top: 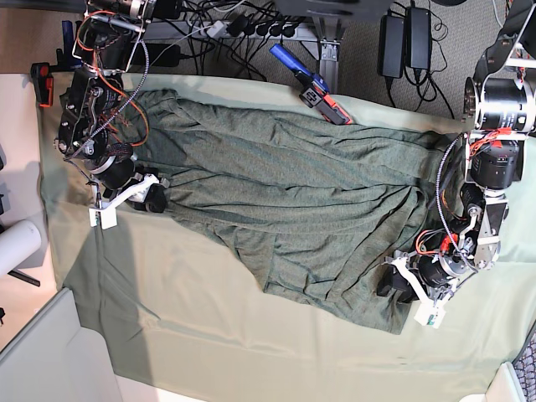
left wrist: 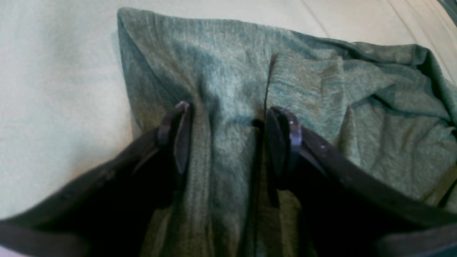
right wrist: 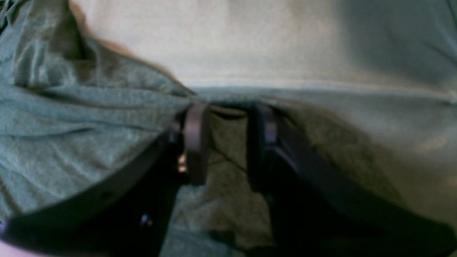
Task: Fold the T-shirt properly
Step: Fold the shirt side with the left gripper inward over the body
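Pale green table (top: pixel 209 335) under a spread T-shirt (top: pixel 285 201).
Left tool (left wrist: pixel 228 117) and right tool (right wrist: pixel 228 117) are each part open around bunched T-shirt fabric at opposite edges.

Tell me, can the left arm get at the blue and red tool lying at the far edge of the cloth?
Probably not right now: the left gripper straddles a fold of the T-shirt, and the tool lies across the shirt, away from it.

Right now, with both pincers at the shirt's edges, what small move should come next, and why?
Probably close the left pincer on the fabric. The left pincer and right pincer each have T-shirt fabric bunched between the jaws, and the shirt lies wrinkled on the table cloth.
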Robot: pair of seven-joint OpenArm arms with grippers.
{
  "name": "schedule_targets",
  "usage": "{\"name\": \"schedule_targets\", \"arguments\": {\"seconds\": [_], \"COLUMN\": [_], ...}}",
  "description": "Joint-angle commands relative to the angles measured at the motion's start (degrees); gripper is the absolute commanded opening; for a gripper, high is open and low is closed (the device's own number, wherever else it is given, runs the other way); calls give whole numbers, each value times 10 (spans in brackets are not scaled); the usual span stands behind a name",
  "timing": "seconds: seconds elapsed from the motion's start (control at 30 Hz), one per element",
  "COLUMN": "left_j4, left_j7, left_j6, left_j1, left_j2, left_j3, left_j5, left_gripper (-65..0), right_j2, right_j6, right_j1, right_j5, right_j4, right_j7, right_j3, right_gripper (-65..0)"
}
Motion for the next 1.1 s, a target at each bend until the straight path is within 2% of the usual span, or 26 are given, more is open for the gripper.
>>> {"name": "schedule_targets", "arguments": {"seconds": [0.0, 0.03, 0.1, 0.23, 0.27, 0.47, 0.57, 0.63, 0.87, 1.07], "left_j4": [8, 8, 8, 8, 8, 8, 11, 17, 71, 174], "left_j7": [-14, -15, -15, -16, -16, -23, -52, -82, -80, -80], "left_j6": [-11, -11, -11, -11, -11, -11, -18, -61, -61, -61], "left_j1": [-18, -19, -18, -18, -18, -19, -19, -18, -10, 31], "left_j2": [-3, -3, -3, -3, -3, -5, -11, -16, -23, -48], "left_j3": [-2, -2, -2, -2, -2, -2, -2, -2, -2, -2], "left_j5": [-6, -6, -6, -5, -5, -5, 0, 16, 31, 31], "left_gripper": [-292, -303, -374, -609, -650, -650, -650, -650, -650, -650], "right_j2": [6, 6, 6, 6, 6, 6, 6, 6, 6, 6], "right_j6": [-5, -5, -5, -5, -5, -5, -5, -5, -5, -5], "right_j1": [1, 1, 1, 1, 1, 1, 1, 1, 1, 1], "right_j5": [-19, -19, -19, -19, -19, -19, -19, -19, -17, -17], "right_j4": [-2, -2, -2, -2, -2, -2, -2, -2, -2, -2], "right_j7": [-34, -34, -34, -34, -34, -34, -34, -34, -34, -34], "right_j3": [1, 1, 1, 1, 1, 1, 1, 1, 1, 1], "right_gripper": [-443, -444, -444, -443, -443, -444, -444, -444, -444, -444]}}
